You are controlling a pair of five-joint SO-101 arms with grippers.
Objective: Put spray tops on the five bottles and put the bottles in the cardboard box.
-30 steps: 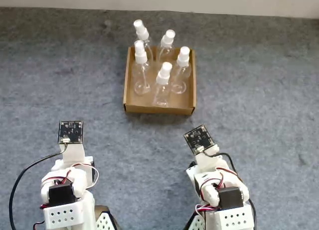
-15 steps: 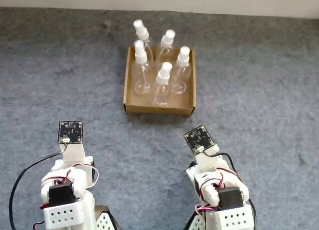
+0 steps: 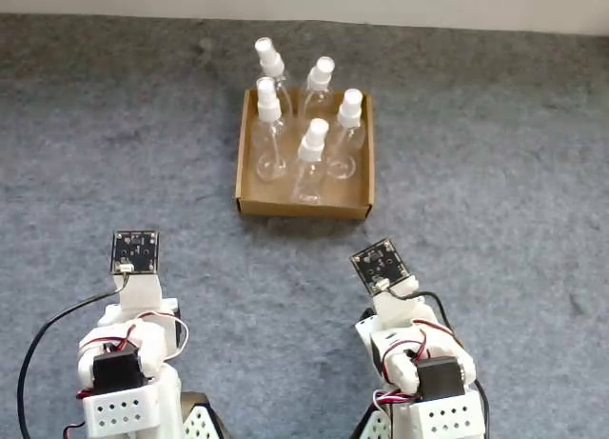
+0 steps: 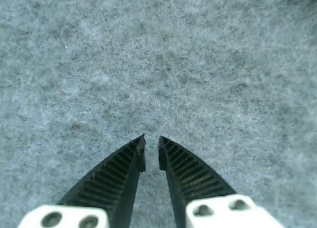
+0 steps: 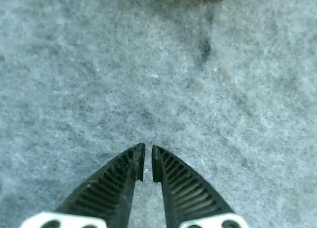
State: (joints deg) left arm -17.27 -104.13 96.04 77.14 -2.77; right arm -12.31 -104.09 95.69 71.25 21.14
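- Left arm (image 3: 128, 363) and right arm (image 3: 416, 363) are folded back at the near edge of the grey felt-covered table (image 3: 495, 172).
- Left gripper (image 4: 151, 151) and right gripper (image 5: 147, 161) are held closed, empty, over bare felt.
- Five clear plastic bottles with white spray tops (image 3: 309, 168) are stood upright in the shallow brown cardboard box (image 3: 303, 209), towards the far edge.

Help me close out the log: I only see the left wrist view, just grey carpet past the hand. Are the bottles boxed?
Observer: Yes, the high view shows all five bottles standing in the cardboard box.
Operator: Tops on?
Observer: Each one carries a white spray top.
Operator: And the right hand?
Observer: The right hand is shut and empty above the carpet, short of the box.
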